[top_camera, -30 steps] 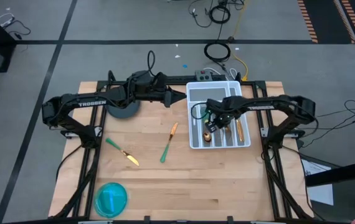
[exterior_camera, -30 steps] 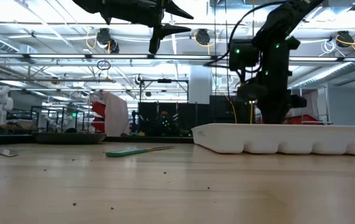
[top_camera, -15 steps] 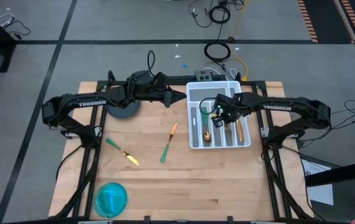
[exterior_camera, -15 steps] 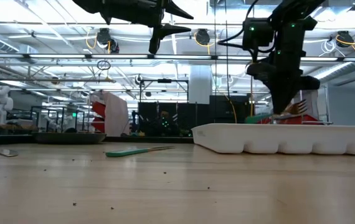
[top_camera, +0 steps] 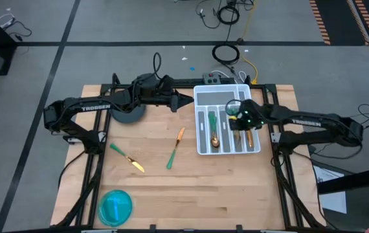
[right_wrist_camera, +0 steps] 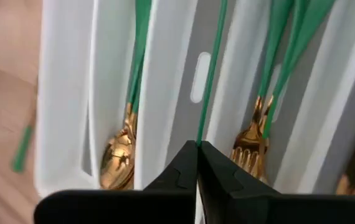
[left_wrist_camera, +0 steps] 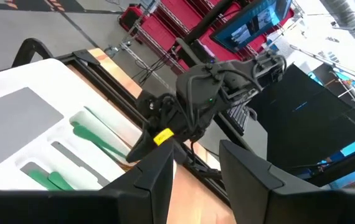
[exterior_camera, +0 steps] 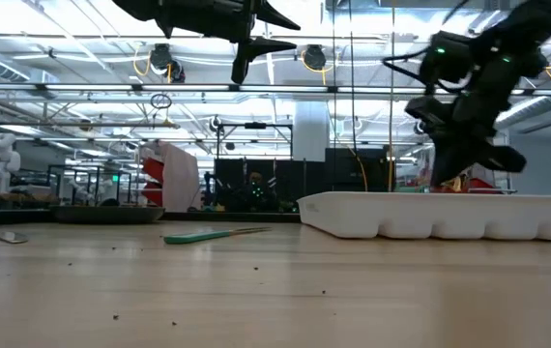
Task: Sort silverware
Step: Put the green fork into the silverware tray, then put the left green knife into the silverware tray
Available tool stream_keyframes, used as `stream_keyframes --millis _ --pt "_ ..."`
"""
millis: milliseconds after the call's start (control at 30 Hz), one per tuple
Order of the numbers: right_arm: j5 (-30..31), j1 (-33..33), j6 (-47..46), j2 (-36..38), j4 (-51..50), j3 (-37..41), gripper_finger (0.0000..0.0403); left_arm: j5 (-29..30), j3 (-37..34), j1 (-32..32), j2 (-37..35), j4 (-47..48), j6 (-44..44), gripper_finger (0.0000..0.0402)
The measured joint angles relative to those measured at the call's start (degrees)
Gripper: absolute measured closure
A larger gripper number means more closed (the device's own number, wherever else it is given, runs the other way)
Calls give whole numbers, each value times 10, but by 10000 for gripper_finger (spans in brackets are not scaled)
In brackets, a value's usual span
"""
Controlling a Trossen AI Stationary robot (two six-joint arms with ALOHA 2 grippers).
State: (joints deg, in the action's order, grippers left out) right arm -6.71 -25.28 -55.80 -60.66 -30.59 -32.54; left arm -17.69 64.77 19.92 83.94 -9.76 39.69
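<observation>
My right gripper (top_camera: 237, 123) hovers over the white tray (top_camera: 204, 150), shut on a slim green-handled piece of silverware (right_wrist_camera: 210, 81) whose head is hidden behind the fingers. In the tray lie gold spoons (right_wrist_camera: 120, 158), forks (right_wrist_camera: 252, 146) and knives (top_camera: 250, 137), each kind in its own compartment. Two more pieces lie flat on the wood. My left gripper (top_camera: 188, 100) waits open, high above the table's far edge beside the tray. My right gripper pinches the piece's green handle (right_wrist_camera: 198, 138) between its two fingertips (right_wrist_camera: 184, 163), coming from above and slanting down. The handle runs straight on past the fingertips, over the tray's dividers. The piece is lifted clear of the tray; its head end is hidden by the fingers.
A blue round bowl (top_camera: 115, 207) stands near the table's near left corner. A dark round disc (top_camera: 127, 114) lies under the left arm near the far edge. Bare wood (top_camera: 236, 188) stretches between the tray and the near edge.
My right gripper rose out of the tray's left compartments with a fork held level, then moved toward the table's right over the tray and tipped, staying shut on it. The left arm kept still.
</observation>
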Motion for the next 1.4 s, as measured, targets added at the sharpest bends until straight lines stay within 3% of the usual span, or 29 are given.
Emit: stream_keyframes --millis 300,867,1400 --pt "-9 -32 -69 119 109 118 403 1 0 0 0 0 0 265" --pt "-16 -63 -70 113 104 137 398 6 0 10 0 0 -1 265" --pt "-22 -63 -57 118 90 130 293 6 0 10 0 0 -11 265"
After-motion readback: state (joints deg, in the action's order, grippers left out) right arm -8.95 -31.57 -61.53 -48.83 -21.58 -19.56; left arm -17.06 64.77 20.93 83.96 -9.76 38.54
